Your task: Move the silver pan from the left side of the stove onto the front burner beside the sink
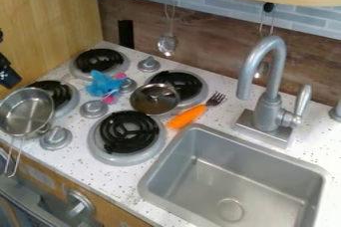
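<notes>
I see a shiny pot [25, 110] at the desk's [174, 135] near left corner. The black tool [9, 77] is near it; I can't tell if it's squeezed or let go. Farther in sit 1 orange fork [188, 116], 1 lid [154, 99], then 1 blue toy [105, 84]. 1 spoon [168, 45] hangs past the far edge.

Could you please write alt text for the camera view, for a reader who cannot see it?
A black claw is at the left edge, near a metal pan on a toy kitchen counter. A blue-and-pink toy lies among stove knobs; a round metal piece overlaps a burner near an orange-handled fork, beside a sink.
</notes>
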Controlling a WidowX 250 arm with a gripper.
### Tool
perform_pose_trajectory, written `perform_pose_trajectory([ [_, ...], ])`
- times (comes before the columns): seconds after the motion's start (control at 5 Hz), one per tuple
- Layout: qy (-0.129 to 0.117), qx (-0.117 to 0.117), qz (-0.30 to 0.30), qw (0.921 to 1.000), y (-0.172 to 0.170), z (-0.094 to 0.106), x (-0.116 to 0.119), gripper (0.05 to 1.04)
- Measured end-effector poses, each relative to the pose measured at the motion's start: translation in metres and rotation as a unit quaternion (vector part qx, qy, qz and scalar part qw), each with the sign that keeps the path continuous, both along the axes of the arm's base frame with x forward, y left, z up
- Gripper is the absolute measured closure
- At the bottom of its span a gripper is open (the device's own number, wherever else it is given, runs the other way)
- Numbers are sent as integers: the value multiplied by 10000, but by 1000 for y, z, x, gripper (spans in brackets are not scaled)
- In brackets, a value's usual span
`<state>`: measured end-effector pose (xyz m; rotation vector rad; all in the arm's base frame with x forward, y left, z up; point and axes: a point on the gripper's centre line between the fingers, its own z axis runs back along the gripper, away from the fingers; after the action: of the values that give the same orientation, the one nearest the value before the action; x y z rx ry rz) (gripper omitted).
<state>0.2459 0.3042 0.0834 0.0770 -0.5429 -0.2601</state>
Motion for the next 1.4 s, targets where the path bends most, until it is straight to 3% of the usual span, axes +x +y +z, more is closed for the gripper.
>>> perform_pose_trajectory([
  [0.2,110,-193,-12,9998,-5,-16,0,82],
  [0.4,33,-186,176,9997,-8,-26,-1,82],
  [0.8,108,-34,820,9966,1,-38,-10,82],
  [1.0,57,201,1356,9905,11,-24,-15,82],
  [1.4,459,249,2575,9649,31,-21,-33,82],
])
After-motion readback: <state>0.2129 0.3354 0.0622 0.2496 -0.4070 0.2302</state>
